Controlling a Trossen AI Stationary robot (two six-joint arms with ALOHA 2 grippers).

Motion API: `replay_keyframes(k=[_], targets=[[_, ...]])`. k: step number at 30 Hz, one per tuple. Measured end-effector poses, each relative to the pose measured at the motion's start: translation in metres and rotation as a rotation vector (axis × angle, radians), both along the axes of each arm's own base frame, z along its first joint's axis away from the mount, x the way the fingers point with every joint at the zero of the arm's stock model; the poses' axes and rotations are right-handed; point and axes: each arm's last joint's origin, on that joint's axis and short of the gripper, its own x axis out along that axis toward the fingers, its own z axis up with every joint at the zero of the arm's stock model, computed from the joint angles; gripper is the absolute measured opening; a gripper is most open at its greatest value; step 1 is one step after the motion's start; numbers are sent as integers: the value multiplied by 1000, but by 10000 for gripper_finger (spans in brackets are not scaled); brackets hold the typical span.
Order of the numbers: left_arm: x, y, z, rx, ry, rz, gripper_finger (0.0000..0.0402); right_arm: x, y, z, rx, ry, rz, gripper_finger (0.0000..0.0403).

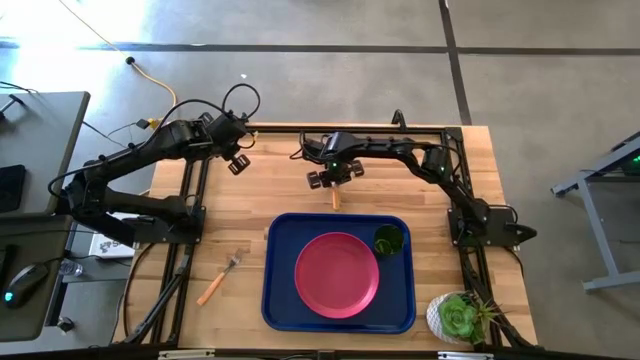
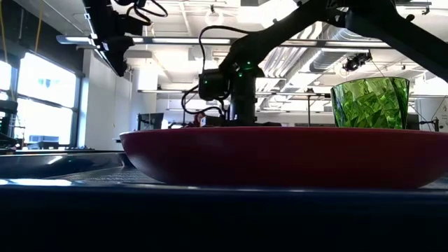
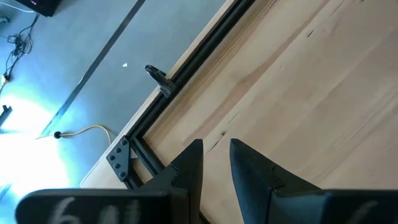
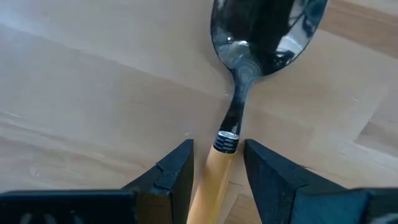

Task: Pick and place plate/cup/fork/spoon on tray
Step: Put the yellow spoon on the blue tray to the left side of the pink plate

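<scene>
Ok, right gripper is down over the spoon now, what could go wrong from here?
The right gripper straddles the spoon at the top of its handle, open. Gripped that near the bowl, the spoon may pivot or slip.

The plate and cup fill most of the tray, so the spoon could land on the plate or knock the cup.

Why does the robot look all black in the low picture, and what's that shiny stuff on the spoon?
Low view: bright windows and ceiling lights sit behind the right arm, so it shows as a silhouette. Right wrist view: the spoon has a mirror-like bowl reflecting dark shapes and small bright glints.
</scene>
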Motion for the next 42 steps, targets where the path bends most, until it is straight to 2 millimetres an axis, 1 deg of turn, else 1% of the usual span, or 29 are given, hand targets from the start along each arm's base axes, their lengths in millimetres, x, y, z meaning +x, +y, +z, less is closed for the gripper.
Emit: replay_keyframes(k=[3,9,11,16,19,23,27,32,38,42], targets=[[0,0,0,1,4,-5,72,-1,0,-1,4,6,-15,110],[0,0,0,2,10,-13,72,0,1,-1,0,4,-18,35],[0,0,0,1,15,-22,72,0,1,-1,-1,2,-18,16],[1,-1,-1,-28,16,-71,72,0,2,3,-5,-4,-42,18],[1,-1,-1,-35,23,-103,72,-1,2,8,-18,-15,-67,18],[2,-1,0,-38,16,-110,72,-1,9,28,-31,-61,-101,15],[3,-1,0,-46,6,-125,72,1,23,44,-45,-95,-125,14],[4,-1,0,-58,-15,-137,72,0,40,71,-84,-160,-144,14],[4,-1,0,-58,-16,-137,72,-4,65,108,-134,-252,-172,14],[4,-1,0,-57,-17,-134,72,-7,87,126,-145,-302,-192,14]])
